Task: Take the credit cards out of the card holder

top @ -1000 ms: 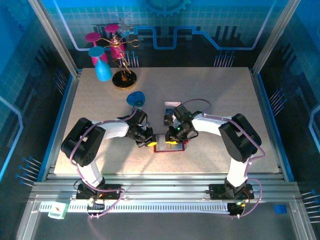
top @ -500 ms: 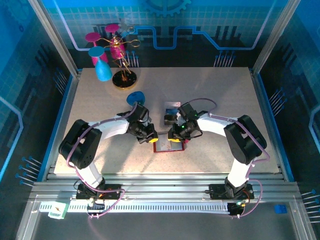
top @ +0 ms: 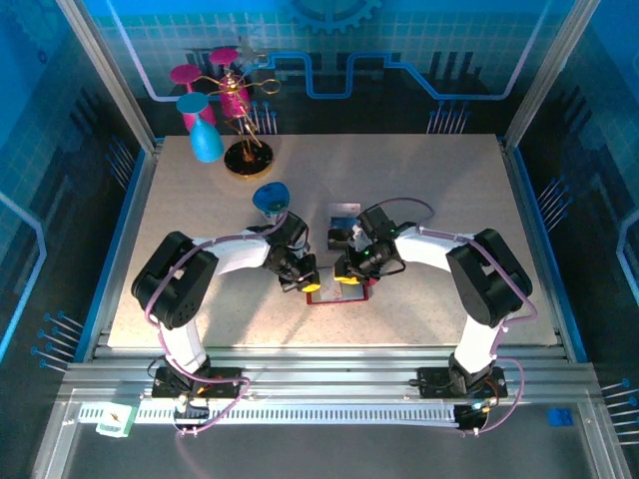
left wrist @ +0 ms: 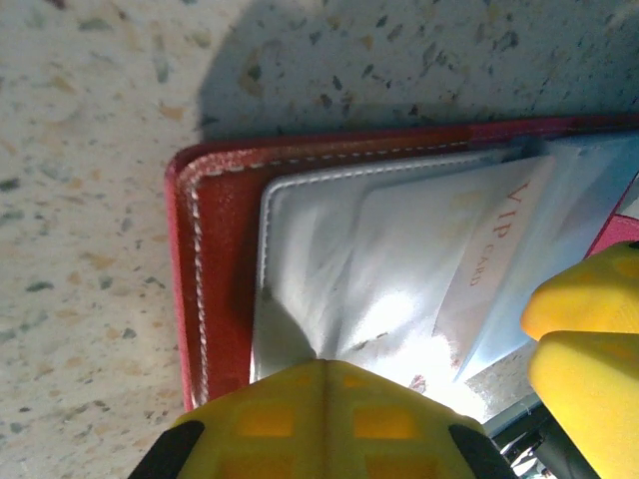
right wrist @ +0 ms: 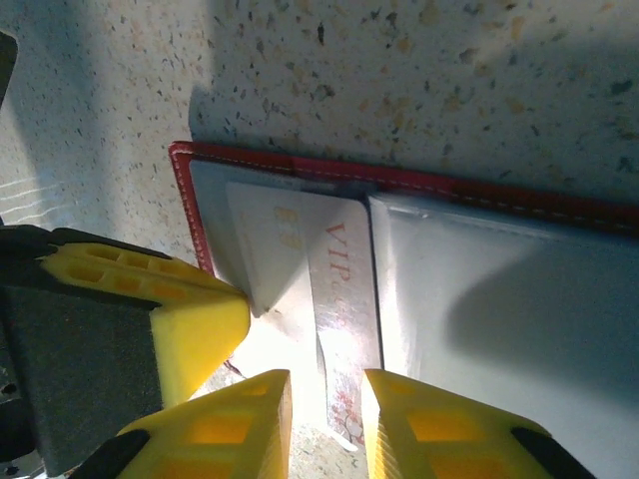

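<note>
A: Position of the card holder (top: 339,292)?

B: It lies open and flat on the table (top: 449,200), at the middle of the near edge. The left gripper (top: 308,282) is at its 9 o'clock side, the right gripper (top: 349,269) at its 12 to 1 o'clock.

A: Jaws?

B: Right wrist view: the right jaws stand a narrow gap apart. The end of the VIP card (right wrist: 344,269) lies in that gap, toward 6 o'clock. No firm pinch visible. Left wrist view: one yellow block rests on the grey-blue pocket (left wrist: 329,259). Those jaws are shut.

A: Progress?

B: Early, by my reading. Holder is open and held down, but the VIP card still sits mostly in its pocket. A pale flat rectangle (top: 344,211) lies at the holder's 12 o'clock; card or not, cannot tell. Left to do: draw this card clear, then any others.
</note>
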You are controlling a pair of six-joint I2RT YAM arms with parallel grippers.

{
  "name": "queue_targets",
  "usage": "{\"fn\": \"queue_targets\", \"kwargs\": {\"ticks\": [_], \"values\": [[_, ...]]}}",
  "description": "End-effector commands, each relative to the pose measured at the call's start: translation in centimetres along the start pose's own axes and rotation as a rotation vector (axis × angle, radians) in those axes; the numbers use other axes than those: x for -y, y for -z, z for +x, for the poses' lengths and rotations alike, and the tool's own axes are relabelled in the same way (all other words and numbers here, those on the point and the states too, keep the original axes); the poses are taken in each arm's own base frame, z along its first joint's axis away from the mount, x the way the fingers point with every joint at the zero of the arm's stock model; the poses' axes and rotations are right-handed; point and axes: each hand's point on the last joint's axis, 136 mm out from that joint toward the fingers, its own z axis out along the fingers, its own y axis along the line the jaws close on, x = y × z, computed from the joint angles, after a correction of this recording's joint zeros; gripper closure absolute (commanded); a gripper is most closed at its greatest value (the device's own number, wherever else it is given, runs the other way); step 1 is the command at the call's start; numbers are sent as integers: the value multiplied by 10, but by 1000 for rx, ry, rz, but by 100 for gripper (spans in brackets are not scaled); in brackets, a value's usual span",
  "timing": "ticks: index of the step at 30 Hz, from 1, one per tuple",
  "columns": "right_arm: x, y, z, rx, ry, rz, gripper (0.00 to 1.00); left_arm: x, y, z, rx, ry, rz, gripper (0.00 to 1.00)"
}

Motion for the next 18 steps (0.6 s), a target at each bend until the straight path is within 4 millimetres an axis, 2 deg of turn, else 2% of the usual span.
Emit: {"fn": "queue_targets", "kwargs": {"ticks": [1,9,18], "values": [[11,-6,3,-30,-12,4,75,-19,-8,5,-25,13,-64,95],[20,-13,8,-55,-29,6,75,-30,-14,8,-41,20,-98,97],[9,-13,6,-46,-51,-94,79,-32,-16,8,-46,25,-102,98]]}}
